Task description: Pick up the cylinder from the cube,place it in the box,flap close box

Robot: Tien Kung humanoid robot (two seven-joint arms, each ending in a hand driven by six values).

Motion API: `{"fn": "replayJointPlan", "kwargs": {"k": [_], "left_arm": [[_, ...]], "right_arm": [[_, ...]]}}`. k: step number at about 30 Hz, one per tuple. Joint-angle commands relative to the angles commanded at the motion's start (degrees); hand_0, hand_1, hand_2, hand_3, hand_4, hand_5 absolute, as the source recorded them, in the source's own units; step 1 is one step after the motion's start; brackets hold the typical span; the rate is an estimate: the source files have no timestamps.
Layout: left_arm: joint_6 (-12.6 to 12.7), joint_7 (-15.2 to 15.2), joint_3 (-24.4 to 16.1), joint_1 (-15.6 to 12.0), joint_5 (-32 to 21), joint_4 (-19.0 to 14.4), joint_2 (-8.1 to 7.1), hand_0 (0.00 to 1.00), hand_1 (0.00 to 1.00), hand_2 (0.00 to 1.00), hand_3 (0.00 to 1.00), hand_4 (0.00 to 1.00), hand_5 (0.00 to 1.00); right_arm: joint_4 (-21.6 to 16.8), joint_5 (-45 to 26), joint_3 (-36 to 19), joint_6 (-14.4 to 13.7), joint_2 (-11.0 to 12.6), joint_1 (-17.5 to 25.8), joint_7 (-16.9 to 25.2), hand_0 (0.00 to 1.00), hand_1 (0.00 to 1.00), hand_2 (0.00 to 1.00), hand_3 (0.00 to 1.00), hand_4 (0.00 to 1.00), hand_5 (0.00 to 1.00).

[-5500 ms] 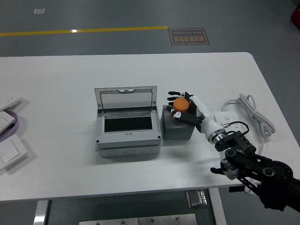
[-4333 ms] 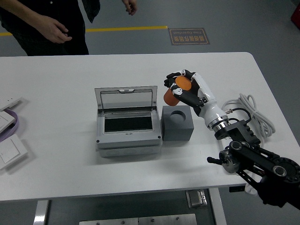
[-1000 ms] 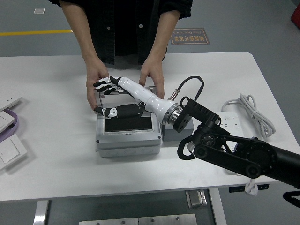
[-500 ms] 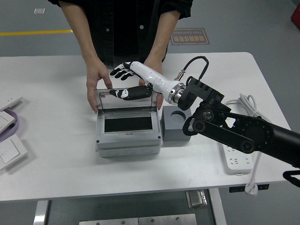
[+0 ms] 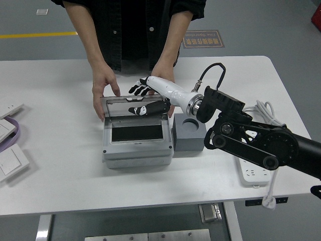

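Centre of the frame: a grey rectangular plastic box with a hinged transparent lid stands on the white bench, its lid raised and leaning back toward the top of the frame. Just right of the box, touching or nearly touching its side, sits a dark grey cube with a round recess in its top face; the recess is empty. The orange cylinder named in the task cannot be seen; the box's dark interior does not show whether it lies inside. The robot's right hand, white with black fingers, reaches in from the right on a white forearm and black arm and is at the lid's upper right part; the fingers are spread apart and hold nothing, the lower ones lying against the lid's face. At the top of the frame a person in dark clothing stands behind the bench; one hand rests at the lid's left edge, the other hand lies behind the robot's wrist near the lid's right corner. Right of the frame: a white power strip with coiled cable. Left edge: white wall switches.
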State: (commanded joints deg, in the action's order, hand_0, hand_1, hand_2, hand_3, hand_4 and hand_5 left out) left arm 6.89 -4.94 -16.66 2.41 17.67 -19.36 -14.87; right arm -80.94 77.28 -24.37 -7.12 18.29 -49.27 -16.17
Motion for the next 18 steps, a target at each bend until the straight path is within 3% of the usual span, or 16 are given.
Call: {"fn": "replayJointPlan", "kwargs": {"k": [18], "left_arm": [[0.07,-0.04,-1.68,0.02,1.31,-0.21,-0.14,0.602,0.512,0.562,0.619,0.718,0.205]], "right_arm": [[-6.82,-3.58,0.85,-1.55,4.03,4.02,1.53,0.789,0.673,0.694,0.693,0.758,0.404]]}}
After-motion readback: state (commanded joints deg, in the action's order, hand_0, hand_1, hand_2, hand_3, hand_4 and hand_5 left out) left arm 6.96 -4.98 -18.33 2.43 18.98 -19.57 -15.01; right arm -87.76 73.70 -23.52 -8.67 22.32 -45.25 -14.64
